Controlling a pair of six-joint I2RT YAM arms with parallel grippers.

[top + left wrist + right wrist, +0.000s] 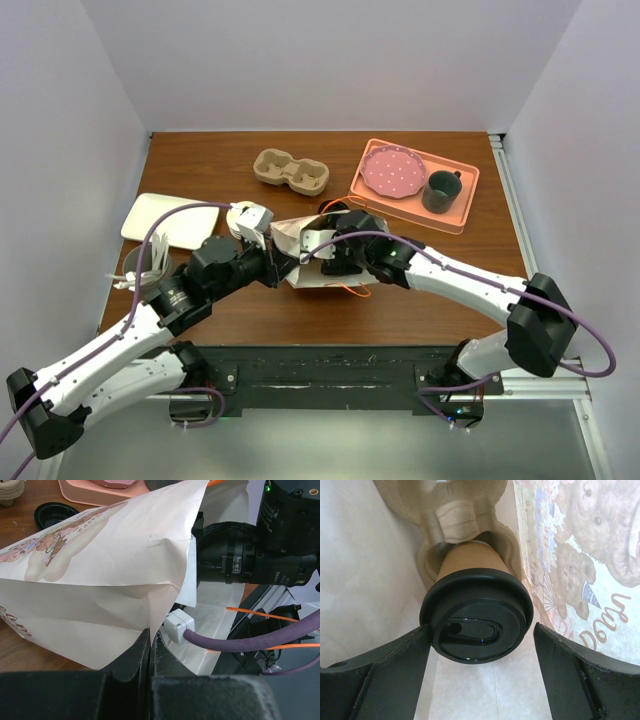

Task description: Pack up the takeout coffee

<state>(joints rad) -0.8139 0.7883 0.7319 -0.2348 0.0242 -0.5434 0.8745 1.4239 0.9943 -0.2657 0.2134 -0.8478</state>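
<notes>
Sitting centre frame in a pulp carrier inside the paper bag, takeout coffee; right hand apart beside its lid, left hand clamped on the bag. Catching the lid on retreat could tip it.

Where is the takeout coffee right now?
Right wrist view, centre: the takeout coffee sits inside the paper bag, seated in a pulp carrier pocket, between the open fingers of the right gripper.
</notes>
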